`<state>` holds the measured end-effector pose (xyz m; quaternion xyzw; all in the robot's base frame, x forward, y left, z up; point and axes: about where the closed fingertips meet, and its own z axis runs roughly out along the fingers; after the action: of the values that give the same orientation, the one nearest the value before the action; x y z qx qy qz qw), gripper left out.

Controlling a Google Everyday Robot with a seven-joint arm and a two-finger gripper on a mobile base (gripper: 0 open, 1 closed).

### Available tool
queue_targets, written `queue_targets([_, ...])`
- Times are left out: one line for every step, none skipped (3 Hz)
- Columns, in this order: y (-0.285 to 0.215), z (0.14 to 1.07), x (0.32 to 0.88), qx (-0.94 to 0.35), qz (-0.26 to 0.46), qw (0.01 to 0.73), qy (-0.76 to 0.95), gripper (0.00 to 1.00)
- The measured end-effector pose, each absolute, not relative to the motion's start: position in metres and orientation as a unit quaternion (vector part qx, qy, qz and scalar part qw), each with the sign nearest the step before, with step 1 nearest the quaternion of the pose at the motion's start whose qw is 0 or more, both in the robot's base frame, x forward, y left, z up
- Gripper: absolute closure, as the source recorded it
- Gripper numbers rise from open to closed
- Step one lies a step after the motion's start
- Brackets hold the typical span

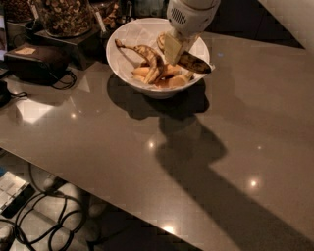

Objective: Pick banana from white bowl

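Observation:
The white bowl (pixel 128 62) stands at the back of the grey-brown table, lined with crinkled white paper. In it lies the banana (pixel 153 66), a brown-spotted yellow bunch with a long dark curved stem reaching left and a dark tip over the right rim. My gripper (pixel 172 50) comes down from the top of the camera view on a white arm. It reaches into the bowl's right half, with its pale fingers (pixel 171 49) right at the bananas.
A clear jar of nuts (pixel 64 14) stands on a dark box behind the bowl at left. A black pouch with a cord (pixel 34 61) lies at far left. The table's near edge (pixel 98 188) runs diagonally, with cables on the floor below.

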<state>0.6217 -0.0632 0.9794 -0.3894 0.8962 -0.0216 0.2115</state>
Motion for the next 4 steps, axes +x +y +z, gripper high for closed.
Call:
queue_targets([-0.057,0.974,0.594,-0.411,-0.062,0.191,0.889,1.00])
queue_targets([-0.058,0.970,0.592,-0.414,-0.067,0.188,0.888,1.00])
queue_targets([-0.058,0.975,0.580,-0.426,-0.040,0.192,0.883,1.00])
queue_targets([-0.055,0.979,0.551,-0.444,-0.010,0.193,0.875,1.00])
